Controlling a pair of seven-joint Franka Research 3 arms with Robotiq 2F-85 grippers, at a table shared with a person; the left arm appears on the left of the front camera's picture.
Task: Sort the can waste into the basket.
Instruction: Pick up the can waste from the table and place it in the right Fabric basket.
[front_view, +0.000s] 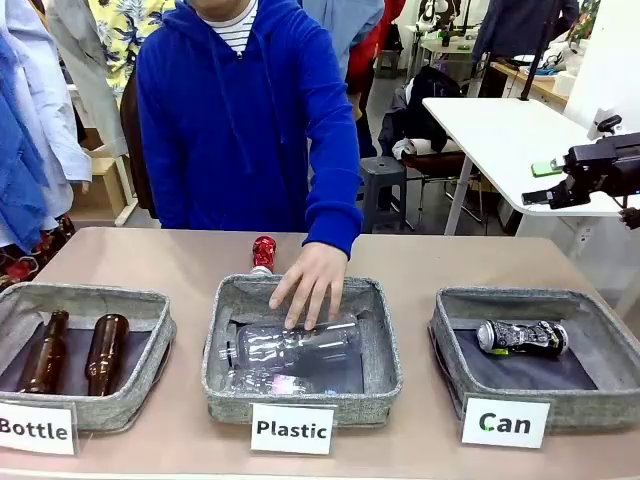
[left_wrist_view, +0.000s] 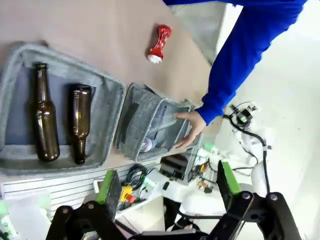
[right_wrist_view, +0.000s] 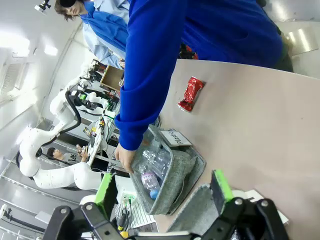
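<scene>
Front view: we count two cans; black-and-silver can (front_view: 522, 337) lying inside Can basket (front_view: 446, 345); red can (front_view: 263, 254) on table (front_view: 150, 260) just behind Plastic basket (front_view: 385, 350), person's hand (front_view: 310, 285) reaching into it; left gripper (left_wrist_view: 167, 185), right gripper (right_wrist_view: 161, 190) both spread wide, empty.

The light is bright and even, coming from above; shadows on the desk (front_view: 430, 265) are soft. Both wrist views bend at the edges (wide lens), and their white background is overexposed. The front view is sharp.
</scene>
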